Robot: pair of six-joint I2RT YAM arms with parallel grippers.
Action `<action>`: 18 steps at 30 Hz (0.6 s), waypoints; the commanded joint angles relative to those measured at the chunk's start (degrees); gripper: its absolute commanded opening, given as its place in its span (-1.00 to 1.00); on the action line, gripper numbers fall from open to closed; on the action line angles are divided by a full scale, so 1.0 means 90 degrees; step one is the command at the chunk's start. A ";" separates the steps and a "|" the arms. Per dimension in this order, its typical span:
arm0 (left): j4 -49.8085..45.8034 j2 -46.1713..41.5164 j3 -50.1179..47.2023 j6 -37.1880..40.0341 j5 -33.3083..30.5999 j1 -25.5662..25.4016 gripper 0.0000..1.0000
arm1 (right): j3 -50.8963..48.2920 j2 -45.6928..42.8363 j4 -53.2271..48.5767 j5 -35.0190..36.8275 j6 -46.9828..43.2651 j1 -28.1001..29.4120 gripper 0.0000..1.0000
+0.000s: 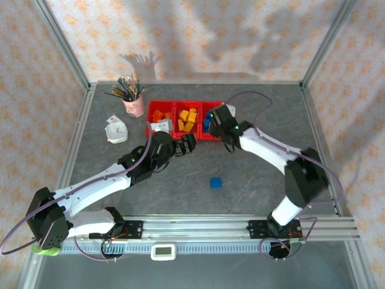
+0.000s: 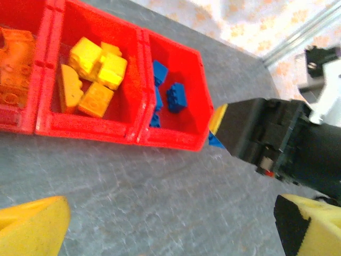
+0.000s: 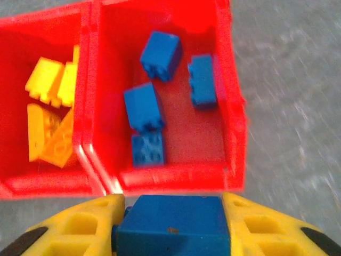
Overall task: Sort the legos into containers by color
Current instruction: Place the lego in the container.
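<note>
Over the near wall of the right-hand bin (image 3: 176,180), my right gripper (image 3: 173,210) clamps a blue lego (image 3: 170,232); four other legos (image 3: 143,105), blurred, seem to lie inside. My left gripper (image 1: 185,145) hangs wide open near the bins. One loose blue lego (image 1: 215,182) sits on the table (image 1: 258,180).

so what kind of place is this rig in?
Likely a robot lab test cell: left arm and right arm bolted to an aluminium rail, patterned backdrop walls around the table, staged props like red bins.

Overhead view spans the table (image 1: 258,174); both wrist views closely share containers (image 2: 96,128).
</note>
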 commanded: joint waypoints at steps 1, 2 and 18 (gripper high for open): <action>-0.0141 -0.0051 0.0166 0.0220 0.0047 0.0274 0.98 | 0.0823 0.0790 -0.0028 0.0016 -0.0634 -0.0235 -0.21; -0.0138 -0.0014 0.0186 0.0222 0.0077 0.0346 0.98 | 0.1029 0.0999 -0.0023 0.0000 -0.0676 -0.0283 -0.20; 0.0048 0.0180 0.0224 0.0278 0.0332 0.0723 0.98 | 0.2593 0.2382 -0.0249 0.0188 -0.1040 -0.0518 0.15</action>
